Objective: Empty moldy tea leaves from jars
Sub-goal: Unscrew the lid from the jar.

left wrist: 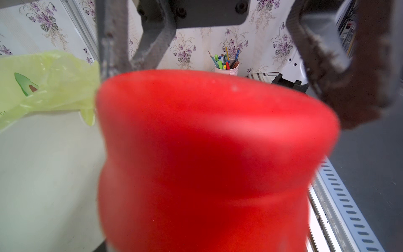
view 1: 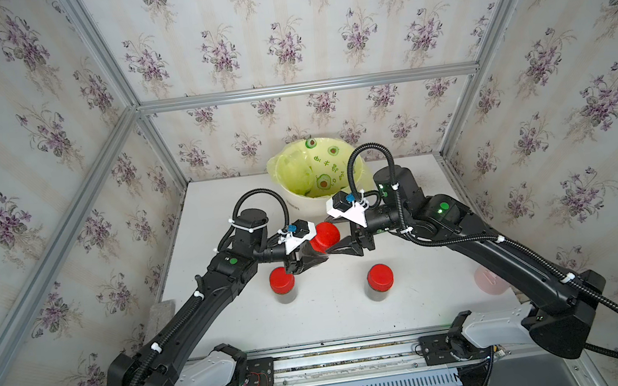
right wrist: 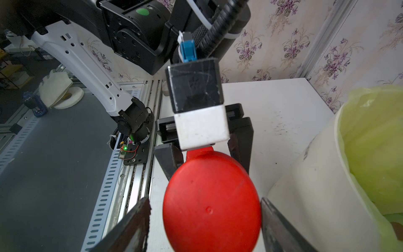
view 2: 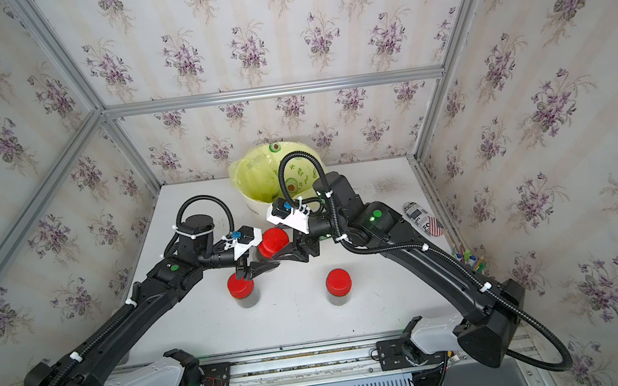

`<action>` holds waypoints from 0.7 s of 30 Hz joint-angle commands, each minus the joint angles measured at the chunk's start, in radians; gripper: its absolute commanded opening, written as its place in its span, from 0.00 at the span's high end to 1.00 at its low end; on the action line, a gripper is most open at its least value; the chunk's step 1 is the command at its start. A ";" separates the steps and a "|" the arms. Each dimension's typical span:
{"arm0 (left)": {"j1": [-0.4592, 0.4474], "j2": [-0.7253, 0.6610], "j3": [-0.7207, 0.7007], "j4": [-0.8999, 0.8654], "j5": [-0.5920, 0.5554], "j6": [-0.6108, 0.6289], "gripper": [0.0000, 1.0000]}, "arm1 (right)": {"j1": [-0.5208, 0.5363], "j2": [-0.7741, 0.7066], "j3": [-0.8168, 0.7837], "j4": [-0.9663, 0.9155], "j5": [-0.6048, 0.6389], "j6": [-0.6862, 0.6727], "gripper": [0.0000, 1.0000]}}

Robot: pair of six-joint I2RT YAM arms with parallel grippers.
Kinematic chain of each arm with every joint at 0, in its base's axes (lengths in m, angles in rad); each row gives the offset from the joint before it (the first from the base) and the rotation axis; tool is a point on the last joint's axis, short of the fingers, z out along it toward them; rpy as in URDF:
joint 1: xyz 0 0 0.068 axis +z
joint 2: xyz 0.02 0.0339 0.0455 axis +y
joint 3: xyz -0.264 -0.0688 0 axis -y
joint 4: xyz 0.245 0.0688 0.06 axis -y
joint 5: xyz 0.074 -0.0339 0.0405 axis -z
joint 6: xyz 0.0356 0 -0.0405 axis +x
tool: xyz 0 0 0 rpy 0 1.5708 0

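In both top views my left gripper point(view 1: 312, 257) point(view 2: 264, 264) is shut on a clear jar just below its red lid point(view 1: 325, 236) point(view 2: 273, 241), held above the table in front of the bin. My right gripper point(view 1: 335, 246) point(right wrist: 207, 218) stands open around that lid, with a gap on at least one side. In the left wrist view the lid point(left wrist: 207, 152) hides my left fingers. Two more red-lidded jars point(view 1: 282, 282) point(view 1: 379, 278) stand upright nearer the front. Their walls look grey.
A white bin point(view 1: 303, 206) with a yellow-green liner point(view 1: 308, 166) stands at the back. A pink pen cup point(view 1: 489, 280) sits at the right edge, a lying can point(view 2: 423, 220) beyond it. A grey block point(view 1: 162, 309) lies at the left edge.
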 commanded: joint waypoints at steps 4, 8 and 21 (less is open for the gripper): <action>0.002 0.005 0.005 -0.003 0.000 0.004 0.48 | 0.000 -0.034 -0.011 0.052 0.045 0.089 0.16; 0.002 0.006 0.004 -0.002 -0.007 0.005 0.48 | 0.010 -0.060 -0.025 0.088 0.155 0.215 0.04; 0.002 0.000 0.003 -0.003 -0.014 0.007 0.48 | 0.109 -0.049 0.011 -0.013 0.394 0.514 0.02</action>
